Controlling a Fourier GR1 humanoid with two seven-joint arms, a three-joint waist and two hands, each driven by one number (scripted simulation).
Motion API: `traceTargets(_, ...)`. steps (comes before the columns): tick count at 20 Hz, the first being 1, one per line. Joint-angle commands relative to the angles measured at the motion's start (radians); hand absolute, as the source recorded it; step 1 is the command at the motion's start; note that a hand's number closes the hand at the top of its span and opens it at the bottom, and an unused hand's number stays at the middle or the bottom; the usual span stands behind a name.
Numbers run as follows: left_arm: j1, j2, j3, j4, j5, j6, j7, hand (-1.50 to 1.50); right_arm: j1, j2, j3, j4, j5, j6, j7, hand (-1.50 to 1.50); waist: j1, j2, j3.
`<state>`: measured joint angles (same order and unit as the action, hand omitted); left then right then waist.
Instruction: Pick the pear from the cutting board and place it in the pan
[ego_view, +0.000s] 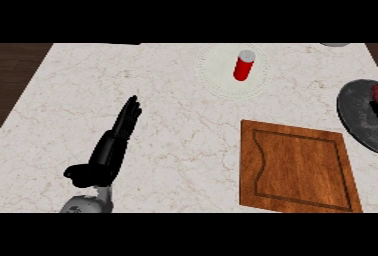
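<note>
- You cannot make out the pear in this view. The cutting board (299, 170) at lower right shows only its wood top and grooved border.
- The pan (353, 112) lies just beyond the board's far right corner. The right edge cuts off most of it.
- A reddish scrap (374, 92) and a dark shape sit over the pan at that edge. Too little shows to name either.
- You see no part you could call your right hand, so its state cannot be told.
- Your left hand (111, 150) lies at lower left, released, fingers straight and pointing up the counter (184, 125), grasping nothing.
- Bare marble runs wide between that hand and the board.
- At the far side a red cylinder (244, 65) stands on a pale plate (218, 75), well apart from the board.
- A grey object (336, 44) is clipped at the top right.
</note>
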<state>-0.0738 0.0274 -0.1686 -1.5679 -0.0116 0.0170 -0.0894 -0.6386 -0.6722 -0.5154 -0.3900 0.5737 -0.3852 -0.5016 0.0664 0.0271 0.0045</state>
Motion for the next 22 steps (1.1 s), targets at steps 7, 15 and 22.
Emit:
traceTargets(7, -0.025, -0.007, -0.016, -0.019, -0.004, -0.007, 0.024, 0.00, -0.078, -0.013, 0.075, 0.205, 0.066, 0.282, 0.011, -1.50, 0.022, 0.007, 0.006)
traceTargets(15, 0.029, 0.006, 0.007, 0.009, -0.005, -0.004, -0.039, 0.00, -0.103, -0.030, -0.113, 0.189, -0.122, 0.302, -0.149, -1.50, -0.002, 0.004, 0.005)
traceTargets(22, 0.040, 0.000, -0.001, -0.012, -0.007, -0.002, -0.031, 0.00, -0.058, -0.099, -0.200, 0.249, -0.219, 0.517, -0.185, -1.50, -0.022, -0.006, 0.003)
